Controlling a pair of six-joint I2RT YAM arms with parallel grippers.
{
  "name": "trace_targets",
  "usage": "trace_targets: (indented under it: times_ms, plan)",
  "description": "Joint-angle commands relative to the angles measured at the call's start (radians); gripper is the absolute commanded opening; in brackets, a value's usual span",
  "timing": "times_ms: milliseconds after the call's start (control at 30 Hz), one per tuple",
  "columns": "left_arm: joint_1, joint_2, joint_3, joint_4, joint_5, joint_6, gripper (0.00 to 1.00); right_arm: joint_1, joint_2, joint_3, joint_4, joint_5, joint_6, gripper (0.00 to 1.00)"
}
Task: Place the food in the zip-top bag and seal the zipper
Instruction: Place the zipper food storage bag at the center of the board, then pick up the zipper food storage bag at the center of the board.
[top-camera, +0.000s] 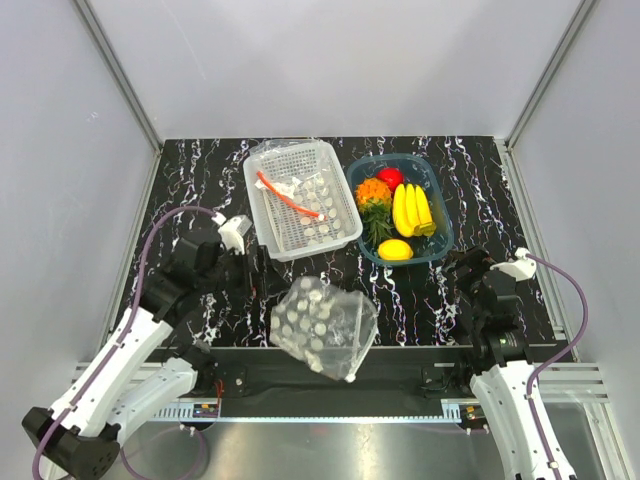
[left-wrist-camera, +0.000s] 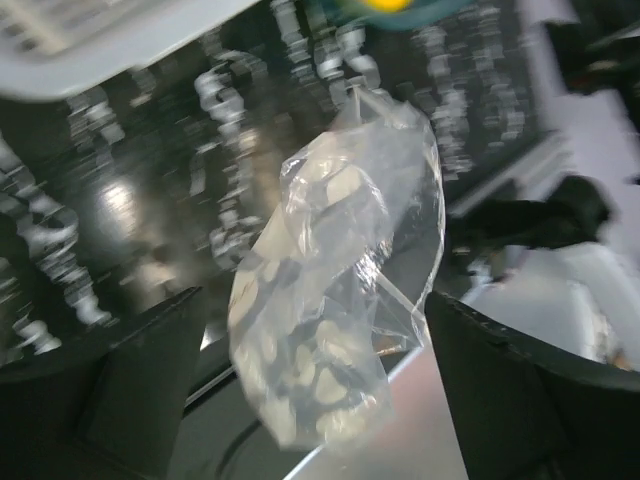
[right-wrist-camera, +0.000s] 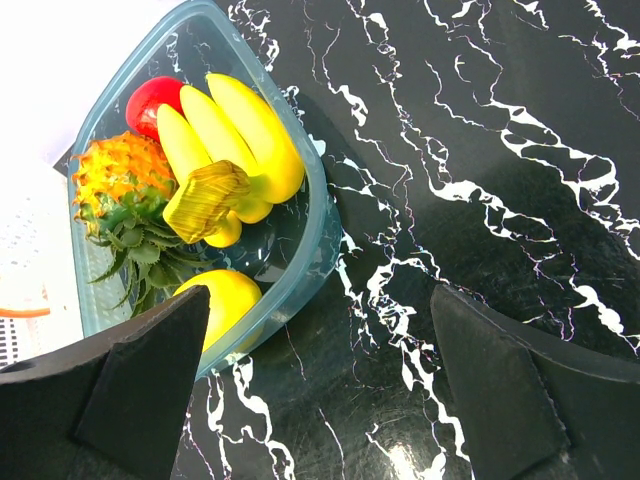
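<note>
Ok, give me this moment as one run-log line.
zip-top bag: crumpled in mid-air over table | food: in blue tub | left end effector: open, facing bag | right end effector: open, near tub

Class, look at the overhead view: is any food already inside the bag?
No, the food lies in the blue tub, apart from the bag.

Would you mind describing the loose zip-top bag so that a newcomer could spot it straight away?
Start at the black marbled table and look to the middle of its near edge. There is a crumpled clear pouch printed with white dots. Unlike the similar dotted pouch in the white basket behind it, it is in mid-air above the table.
</note>
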Motion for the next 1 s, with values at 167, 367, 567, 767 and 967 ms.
trace_targets:
  times_ms: [167,367,567,767,967]
  plan:
    - [-0.045,-0.012,0.155,-0.171,-0.322,0.068,0.99,0.005,0.009,0.018,0.043,-0.011,-0.016,1.0]
    - [-0.045,0.041,0.169,-0.028,-0.385,-0.001,0.99,0.005,0.014,0.018,0.045,-0.011,-0.016,1.0]
    - [-0.124,0.089,0.129,0.087,-0.281,0.01,0.99,0.005,0.017,0.017,0.046,-0.014,-0.016,1.0]
    - [-0.664,0.307,0.333,-0.182,-0.883,-0.123,0.99,0.005,0.044,0.02,0.063,-0.015,-0.016,1.0]
    - [-1.003,0.641,0.547,-0.387,-1.144,-0.311,0.98,0.005,0.065,0.027,0.063,-0.014,-0.016,1.0]
